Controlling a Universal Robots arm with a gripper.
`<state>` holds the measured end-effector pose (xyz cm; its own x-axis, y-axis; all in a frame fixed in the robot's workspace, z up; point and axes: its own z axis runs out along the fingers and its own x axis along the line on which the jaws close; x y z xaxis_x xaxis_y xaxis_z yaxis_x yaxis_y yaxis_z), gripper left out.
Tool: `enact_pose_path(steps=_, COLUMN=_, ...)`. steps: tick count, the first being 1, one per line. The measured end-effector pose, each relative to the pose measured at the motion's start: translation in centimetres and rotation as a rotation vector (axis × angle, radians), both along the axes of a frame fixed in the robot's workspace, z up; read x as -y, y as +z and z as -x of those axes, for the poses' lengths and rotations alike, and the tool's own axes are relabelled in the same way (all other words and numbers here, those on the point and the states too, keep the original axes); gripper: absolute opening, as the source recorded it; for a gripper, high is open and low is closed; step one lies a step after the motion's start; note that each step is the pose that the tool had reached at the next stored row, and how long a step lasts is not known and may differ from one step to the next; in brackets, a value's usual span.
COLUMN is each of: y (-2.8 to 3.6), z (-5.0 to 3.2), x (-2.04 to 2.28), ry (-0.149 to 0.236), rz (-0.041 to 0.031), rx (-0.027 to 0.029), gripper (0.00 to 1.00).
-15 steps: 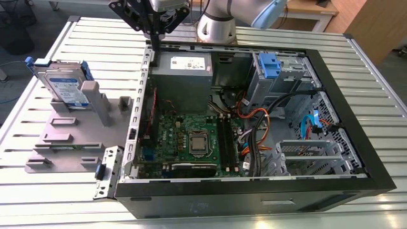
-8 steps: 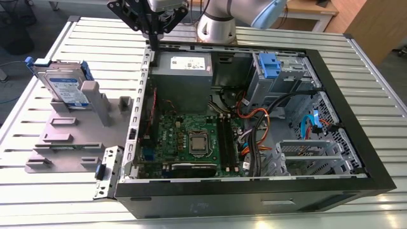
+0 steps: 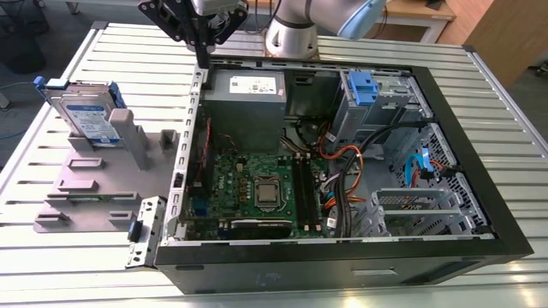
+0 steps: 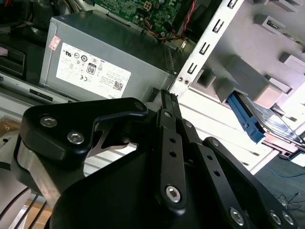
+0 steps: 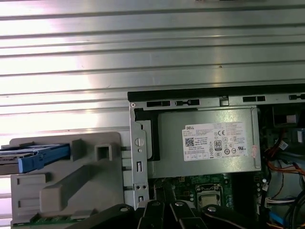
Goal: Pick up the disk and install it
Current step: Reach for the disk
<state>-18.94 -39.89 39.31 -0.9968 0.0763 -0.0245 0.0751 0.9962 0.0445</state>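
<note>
The black metal gripper (image 3: 204, 63) (image 4: 169, 95) hangs with its fingers (image 4: 172, 143) pressed together tip to tip, with nothing between them. Just under the fingertips runs the perforated silver rear edge of the open black computer case (image 3: 342, 247). Right beside that edge, inside the case, lies the boxy grey metal power supply (image 3: 244, 109) (image 4: 105, 62) (image 5: 205, 143) with its white label.

Well apart from the fingers, toward the exterior view's left and outside the case, is the disk (image 3: 90, 119) (image 4: 245, 119) (image 5: 35, 157). It is a flat silver-grey hard drive with a white-and-blue label, clipped in a blue plastic carrier frame. It stands on edge in the grey slotted plastic stand (image 3: 102, 186) (image 5: 71, 191), which rests on the ribbed metal table (image 3: 77, 256).

Farther from the fingers, deeper in the case, lies the green motherboard (image 3: 256, 186). A narrow blue plastic bracket (image 3: 361, 86) sits in the far drive bay.
</note>
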Motion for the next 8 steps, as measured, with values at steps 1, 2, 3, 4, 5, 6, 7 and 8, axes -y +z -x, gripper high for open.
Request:
enact_pose_path(steps=1, y=0.00, z=0.07, x=0.00, ry=0.000, rz=0.0001, rx=0.0000, gripper=0.11)
enact_pose_path(steps=2, y=0.00, z=0.14, x=0.00, ry=0.000, rz=0.0001, rx=0.0000, gripper=0.11)
enact_pose_path(steps=3, y=0.00, z=0.22, x=0.00, ry=0.000, rz=0.0001, rx=0.0000, gripper=0.11)
enact_pose_path(steps=4, y=0.00, z=0.29, x=0.00, ry=0.000, rz=0.0001, rx=-0.0001, gripper=0.11)
enact_pose_path(steps=5, y=0.00, z=0.35, x=0.00, ry=0.000, rz=0.0001, rx=0.0000, gripper=0.11)
enact_pose_path(steps=6, y=0.00, z=0.40, x=0.00, ry=0.000, rz=0.0001, rx=-0.0001, gripper=0.11)
enact_pose_path(steps=7, y=0.00, z=0.45, x=0.00, ry=0.000, rz=0.0001, rx=0.0000, gripper=0.11)
enact_pose_path(steps=8, y=0.00, z=0.50, x=0.00, ry=0.000, rz=0.0001, rx=0.0000, gripper=0.11)
